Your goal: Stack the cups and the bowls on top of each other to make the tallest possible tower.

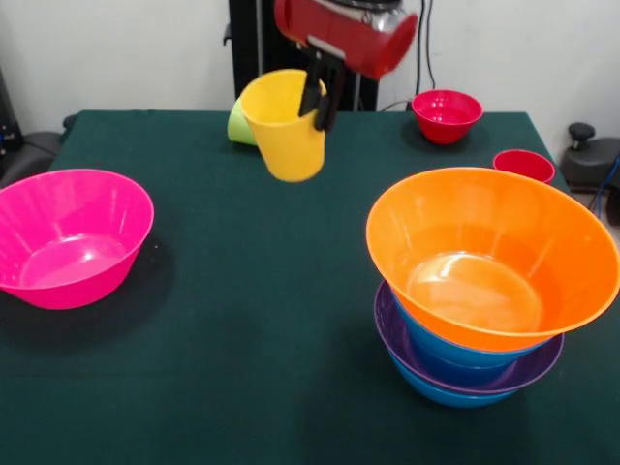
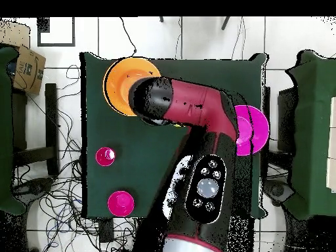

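My gripper [image 1: 323, 108] is shut on the rim of the yellow cup [image 1: 286, 140] and holds it tilted above the table's far middle. The lime green cup [image 1: 237, 124] lies just behind it, mostly hidden. The tower stands at the near right: a wide orange bowl [image 1: 494, 247] on a blue bowl [image 1: 436, 351], a purple bowl [image 1: 538, 370] and another blue bowl [image 1: 441, 392]. The orange bowl also shows in the overhead view [image 2: 118, 85]. The large pink bowl [image 1: 68, 237] sits at the left. The small red bowl [image 1: 447, 114] and red cup [image 1: 524, 164] stand at the far right.
In the overhead view my arm [image 2: 197, 111] covers the table's middle and hides the gripper and yellow cup. The pink bowl [image 2: 256, 130], red cup [image 2: 105, 156] and red bowl [image 2: 121, 203] show around it. The green table [image 1: 252, 320] has cables and chairs around it.
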`<state>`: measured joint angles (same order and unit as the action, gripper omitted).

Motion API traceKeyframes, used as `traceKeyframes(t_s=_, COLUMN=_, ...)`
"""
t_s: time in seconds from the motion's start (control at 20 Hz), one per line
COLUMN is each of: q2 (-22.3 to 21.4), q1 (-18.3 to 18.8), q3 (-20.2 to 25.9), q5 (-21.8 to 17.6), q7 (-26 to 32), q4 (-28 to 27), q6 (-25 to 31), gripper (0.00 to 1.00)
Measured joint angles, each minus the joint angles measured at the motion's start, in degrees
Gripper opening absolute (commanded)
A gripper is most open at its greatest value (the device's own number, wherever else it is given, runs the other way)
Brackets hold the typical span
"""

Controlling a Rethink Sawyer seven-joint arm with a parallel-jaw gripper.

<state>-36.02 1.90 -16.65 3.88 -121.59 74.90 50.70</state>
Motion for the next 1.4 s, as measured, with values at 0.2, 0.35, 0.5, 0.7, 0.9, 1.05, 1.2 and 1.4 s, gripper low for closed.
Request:
traceKeyframes(t_s=0.2, q2=-4.97, q1=0.98, q3=-0.02, q5=-0.05, q7=0.00, q4=2.51, q6=0.78, gripper=0.00)
traceKeyframes(t_s=0.35, q2=-7.12, q1=1.36, q3=-0.03, q5=-0.06, q7=0.00, q4=2.88, q6=1.79, gripper=0.00)
traceKeyframes(t_s=0.5, q2=-10.26, q1=1.62, q3=-0.06, q5=-0.06, q7=0.00, q4=2.90, q6=3.55, gripper=0.00)
traceKeyframes(t_s=0.7, q2=-11.98, q1=1.60, q3=-0.07, q5=-0.07, q7=0.00, q4=2.70, q6=5.44, gripper=0.00)
traceKeyframes(t_s=0.9, q2=-12.65, q1=1.59, q3=-0.07, q5=-0.08, q7=0.00, q4=1.67, q6=8.00, gripper=0.00)
traceKeyframes(t_s=1.05, q2=-12.58, q1=1.56, q3=-0.02, q5=-0.08, q7=0.00, q4=0.30, q6=9.52, gripper=0.00)
traceKeyframes(t_s=1.2, q2=-11.72, q1=1.43, q3=0.02, q5=-0.08, q7=0.00, q4=-2.01, q6=10.76, gripper=0.00)
traceKeyframes(t_s=1.4, q2=-10.40, q1=1.34, q3=0.10, q5=-0.08, q7=0.00, q4=-3.97, q6=10.81, gripper=0.00)
